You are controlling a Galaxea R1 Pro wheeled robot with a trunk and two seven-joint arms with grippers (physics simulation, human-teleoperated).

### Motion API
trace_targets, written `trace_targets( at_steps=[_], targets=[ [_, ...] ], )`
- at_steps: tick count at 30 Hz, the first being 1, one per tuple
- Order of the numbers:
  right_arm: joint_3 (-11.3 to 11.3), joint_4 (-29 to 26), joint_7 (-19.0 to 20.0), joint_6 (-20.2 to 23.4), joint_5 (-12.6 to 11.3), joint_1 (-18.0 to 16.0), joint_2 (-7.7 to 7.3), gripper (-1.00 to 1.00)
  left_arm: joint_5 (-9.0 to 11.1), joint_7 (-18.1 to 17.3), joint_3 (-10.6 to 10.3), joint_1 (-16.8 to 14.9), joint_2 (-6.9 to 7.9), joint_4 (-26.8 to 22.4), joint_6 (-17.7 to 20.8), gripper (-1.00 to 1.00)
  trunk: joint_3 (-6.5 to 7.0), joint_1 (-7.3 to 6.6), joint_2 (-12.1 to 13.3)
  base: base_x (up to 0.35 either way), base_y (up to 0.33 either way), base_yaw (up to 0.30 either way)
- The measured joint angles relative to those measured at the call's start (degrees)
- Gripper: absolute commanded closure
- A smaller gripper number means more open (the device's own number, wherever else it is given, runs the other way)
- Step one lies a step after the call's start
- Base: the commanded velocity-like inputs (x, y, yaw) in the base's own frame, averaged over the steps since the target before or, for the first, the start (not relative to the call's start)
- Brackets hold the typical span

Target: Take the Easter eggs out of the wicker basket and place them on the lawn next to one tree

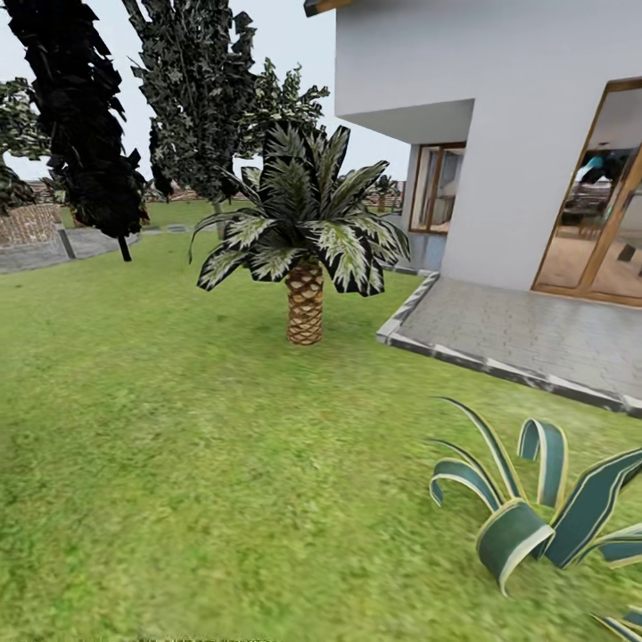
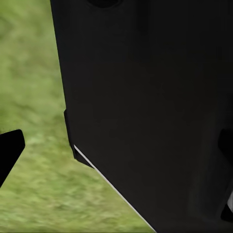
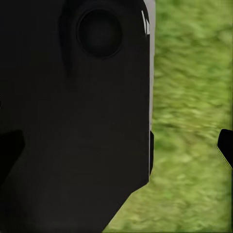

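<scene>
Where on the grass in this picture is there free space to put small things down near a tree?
The lawn lies bare around the short palm, to its left and in front. Its right side is tighter, bordered by the paved terrace. The striped-leaf plant crowds the near right corner.

Home garden: lawn (image 1: 178, 446), palm (image 1: 303, 241), white house (image 1: 499, 134) w/ paved patio (image 1: 535, 339).

A short palm with a scaly brown trunk (image 1: 305, 312) stands mid-lawn on the mottled green grass lawn (image 1: 178, 464). Right of it lies a grey paved patio (image 1: 526, 334), with the white house wall (image 1: 526, 134) behind. A striped blue-green agave (image 1: 535, 526) sits nearest, at the right. Dark-leaved trees (image 1: 80, 125) stand behind, to the left.
</scene>
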Motion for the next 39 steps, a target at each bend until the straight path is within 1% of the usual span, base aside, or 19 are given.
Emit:
trace_targets(
  at_steps=[6,30,31,34,36,39],
  targets=[
    [0.0,0.0,0.02,0.0,0.0,0.0,-0.05,-1.0,0.03,-0.03,0.0,0.0,0.04,0.0,-0.07,-1.0,0.0,-0.02,0.0,0.108,0.101,0.066],
    [0.07,-0.02,0.1,-0.01,0.1,0.0,-0.05,-1.0,0.07,-0.03,-0.02,0.0,0.08,0.0,-0.07,-1.0,0.0,-0.03,0.0,0.242,0.259,0.001],
    [0.14,-0.01,0.41,0.04,1.36,0.0,0.02,-1.0,0.07,-0.02,0.03,0.0,0.07,0.0,-0.07,-1.0,0.0,-0.02,0.0,0.102,0.108,0.0],
    [0.13,0.01,0.63,-0.01,4.08,0.0,0.05,-1.0,0.07,-0.01,0.05,0.0,0.08,0.0,-0.07,-1.0,0.0,-0.01,0.0,0.045,0.047,0.0],
    [0.07,0.01,0.65,-0.11,5.49,0.0,-0.01,-1.0,0.07,0.0,0.07,0.0,0.07,0.0,-0.07,-1.0,0.0,0.0,0.0,0.012,0.013,0.0],
    [-0.02,0.01,0.59,-0.15,5.8,0.0,-0.04,-1.0,0.07,0.0,0.08,0.0,0.05,0.0,-0.07,-1.0,0.0,0.0,0.0,0.003,0.003,0.0]
  ],
)
